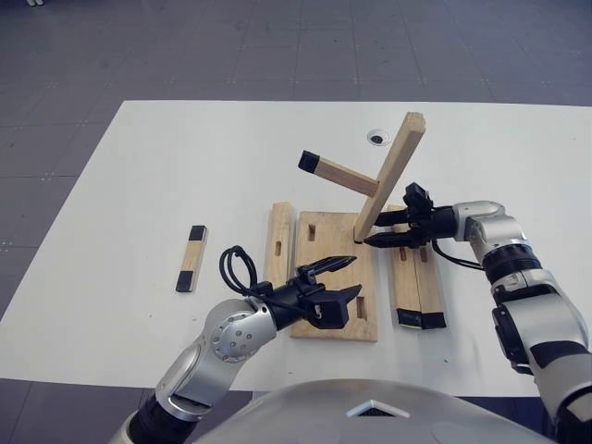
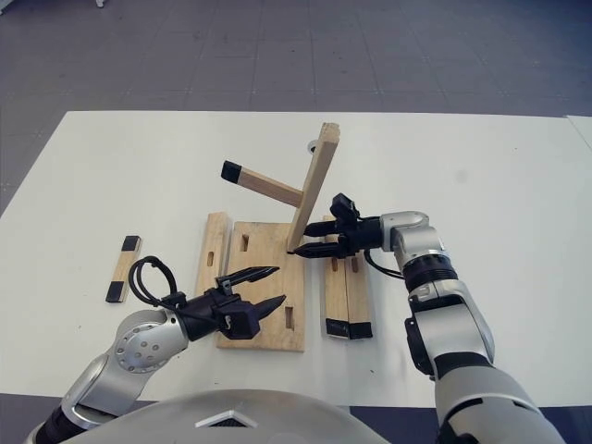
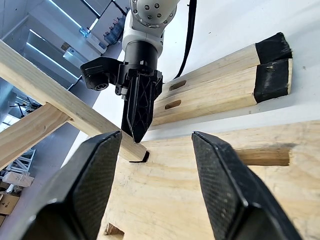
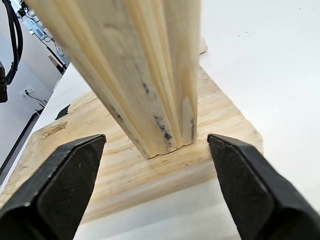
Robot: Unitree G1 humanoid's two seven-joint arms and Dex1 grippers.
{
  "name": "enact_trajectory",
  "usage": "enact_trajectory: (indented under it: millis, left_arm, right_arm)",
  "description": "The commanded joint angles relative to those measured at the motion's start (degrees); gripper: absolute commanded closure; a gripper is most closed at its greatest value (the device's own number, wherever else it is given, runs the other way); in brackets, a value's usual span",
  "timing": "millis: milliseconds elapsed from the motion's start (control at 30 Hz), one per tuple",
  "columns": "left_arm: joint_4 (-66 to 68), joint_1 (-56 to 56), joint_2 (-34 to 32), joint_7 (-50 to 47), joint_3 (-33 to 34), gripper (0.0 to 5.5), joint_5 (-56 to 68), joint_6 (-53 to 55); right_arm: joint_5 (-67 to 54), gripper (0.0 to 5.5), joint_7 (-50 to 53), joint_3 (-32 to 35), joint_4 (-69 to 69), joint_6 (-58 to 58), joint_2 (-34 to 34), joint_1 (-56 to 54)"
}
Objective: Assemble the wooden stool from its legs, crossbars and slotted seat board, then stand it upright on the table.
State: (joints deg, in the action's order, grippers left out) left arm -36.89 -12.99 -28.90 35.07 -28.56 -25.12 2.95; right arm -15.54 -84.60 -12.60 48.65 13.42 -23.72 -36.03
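The slotted seat board (image 1: 326, 229) lies flat on the white table. One leg (image 1: 393, 171) stands tilted in its far right slot, and a black-tipped crossbar (image 1: 342, 174) juts from it toward the left. My right gripper (image 1: 373, 231) is open at the leg's foot. In the right wrist view a finger sits on each side of the leg (image 4: 135, 65), with gaps between. My left gripper (image 1: 356, 275) hovers open over the board's near half, holding nothing. The left wrist view looks across the board (image 3: 200, 210) at the right gripper (image 3: 137, 107).
Two legs (image 1: 416, 287) lie side by side just right of the board, and another leg (image 1: 277, 242) lies along its left edge. A short black-ended crossbar (image 1: 191, 258) rests farther left. A round cable hole (image 1: 378, 137) is at the table's back.
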Motion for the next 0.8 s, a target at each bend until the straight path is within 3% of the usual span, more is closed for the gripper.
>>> enact_trajectory:
  millis: [33, 233, 400, 600, 800]
  left_arm:
    - [0.09, -0.32, -0.59, 0.00, 0.60, 2.90, -0.53, 0.28]
    - [4.40, 1.50, -2.10, -0.57, 2.90, 2.90, -1.66, -0.85]
    - [7.04, 2.95, -3.07, -0.46, 3.88, 2.90, -2.49, -1.56]
    - [8.04, 3.51, -3.01, -0.32, 4.07, 2.90, -2.60, -2.10]
    - [8.85, 3.34, -2.62, 0.41, 3.41, 2.90, -1.62, -1.90]
  right_arm:
    - [0.97, 0.98, 1.33, 1.67, -2.88, 1.26, -1.53, 0.18]
    - [-3.91, 0.02, 0.67, 7.47, -17.92, 6.34, -6.19, 3.64]
    - [-7.37, 0.02, 2.65, 12.37, -31.02, 8.68, -10.80, 9.81]
    - [-7.75, 0.02, 5.44, 18.59, -38.65, 3.20, -16.52, 17.02]
    - [-20.17, 0.02, 15.77, 33.35, -53.36, 8.77, -16.68, 20.97]
